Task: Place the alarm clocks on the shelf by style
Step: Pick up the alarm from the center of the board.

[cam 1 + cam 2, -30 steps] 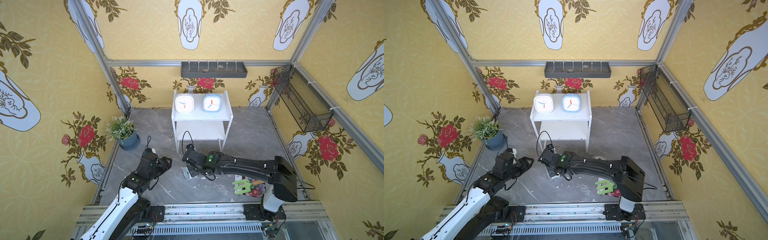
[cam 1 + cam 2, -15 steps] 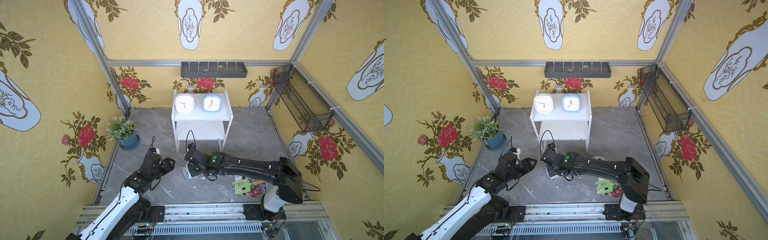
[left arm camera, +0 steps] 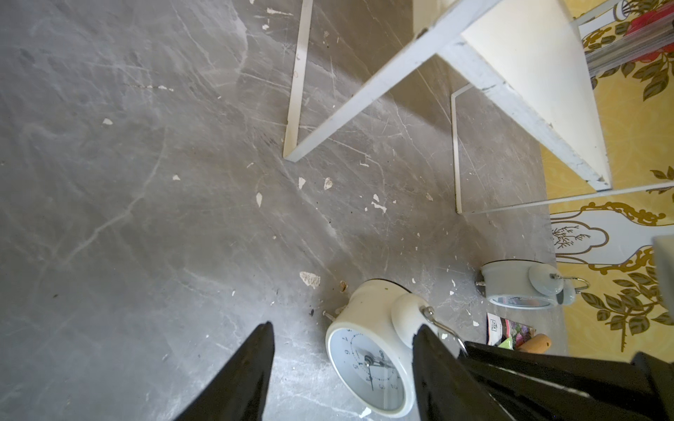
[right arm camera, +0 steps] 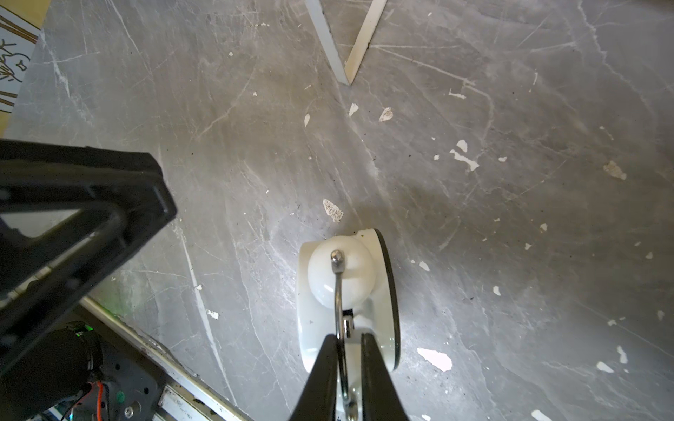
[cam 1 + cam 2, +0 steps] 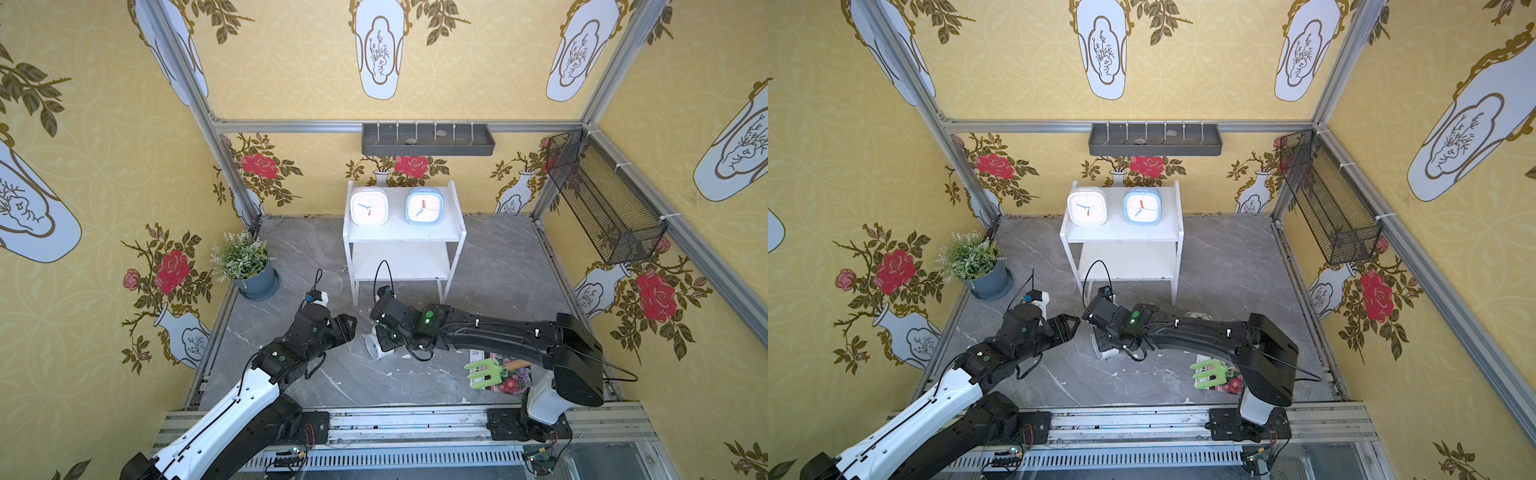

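Note:
The shelf [image 5: 405,235] stands at the back. A white rounded-square alarm clock [image 5: 369,206] and a light blue one [image 5: 424,206] sit on its top board, and the lower board is bare. A white twin-bell clock [image 4: 313,328] stands on the floor in front of the shelf, and both top views show it [image 5: 376,348]. My right gripper [image 4: 348,337] is shut on its wire handle from above. My left gripper [image 3: 346,326] is open just left of this clock [image 3: 364,361] and clear of it. A second twin-bell clock [image 3: 518,284] stands further off on the floor.
A potted plant [image 5: 247,266] stands at the left wall. A green hand rake [image 5: 484,372] lies on a seed packet under my right arm. A grey wall tray [image 5: 428,139] and a black mesh basket [image 5: 602,199] hang on the walls. The shelf's thin legs [image 3: 295,91] are close ahead.
My left gripper has moved right, closer to the twin-bell clock. The right gripper's jaws have narrowed onto the clock's handle.

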Action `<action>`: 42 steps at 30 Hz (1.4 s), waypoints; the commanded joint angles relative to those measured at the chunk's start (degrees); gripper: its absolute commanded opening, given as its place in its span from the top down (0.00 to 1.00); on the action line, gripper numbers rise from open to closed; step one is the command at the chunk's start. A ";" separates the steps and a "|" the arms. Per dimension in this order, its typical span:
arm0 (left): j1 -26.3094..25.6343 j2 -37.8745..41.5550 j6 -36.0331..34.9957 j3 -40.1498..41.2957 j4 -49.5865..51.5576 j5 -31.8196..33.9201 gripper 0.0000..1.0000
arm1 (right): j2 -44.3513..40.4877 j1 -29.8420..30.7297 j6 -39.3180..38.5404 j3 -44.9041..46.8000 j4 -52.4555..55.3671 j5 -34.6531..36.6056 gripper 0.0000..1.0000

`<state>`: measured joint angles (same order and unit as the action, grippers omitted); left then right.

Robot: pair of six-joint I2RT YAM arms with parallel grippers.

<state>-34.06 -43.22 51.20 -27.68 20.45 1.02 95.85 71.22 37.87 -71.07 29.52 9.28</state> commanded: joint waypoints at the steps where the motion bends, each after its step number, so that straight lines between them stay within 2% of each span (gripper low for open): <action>1: -0.38 0.02 -1.01 -0.44 0.03 1.96 0.36 | -0.10 0.06 0.54 0.23 -1.40 0.64 0.88; 9: -0.48 1.36 -0.14 -1.56 3.24 6.25 0.34 | -0.89 0.19 -0.03 0.42 -1.56 1.05 0.96; 11: -0.48 2.11 0.20 -1.93 4.29 7.36 0.31 | -0.84 0.41 -0.31 0.48 -1.73 1.22 1.00; 17: -0.40 4.35 0.73 -2.54 5.51 8.22 0.22 | -0.88 0.59 -0.15 0.24 -1.47 1.64 1.00; 25: -0.40 9.87 -6.25 -4.98 6.02 6.81 0.12 | -6.96 0.61 -1.97 1.09 -1.91 0.16 1.00; 27: -0.47 10.43 -8.46 -6.26 6.59 6.72 0.05 | -9.31 0.10 -2.72 1.51 -1.89 -1.56 1.00; 32: -0.77 8.72 -11.65 -9.37 7.21 4.04 0.05 | -16.37 -1.81 -4.43 3.29 -1.76 -6.10 1.00; 35: -3.00 8.27 -15.29 -10.43 5.79 3.97 0.01 | -20.18 -3.22 -5.50 3.24 0.68 -7.52 1.00; 41: -9.46 8.22 -22.23 -12.34 1.62 4.69 0.01 | -25.52 -5.01 -6.71 1.35 7.71 -7.94 1.00; 42: -11.13 7.86 -23.03 -12.42 1.00 6.41 0.01 | -26.24 -5.44 -6.71 1.24 8.67 -8.00 1.00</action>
<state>-42.96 -34.74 33.12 -39.75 25.19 6.00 71.13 66.39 32.23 -68.95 35.62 1.96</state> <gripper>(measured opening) 0.994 0.059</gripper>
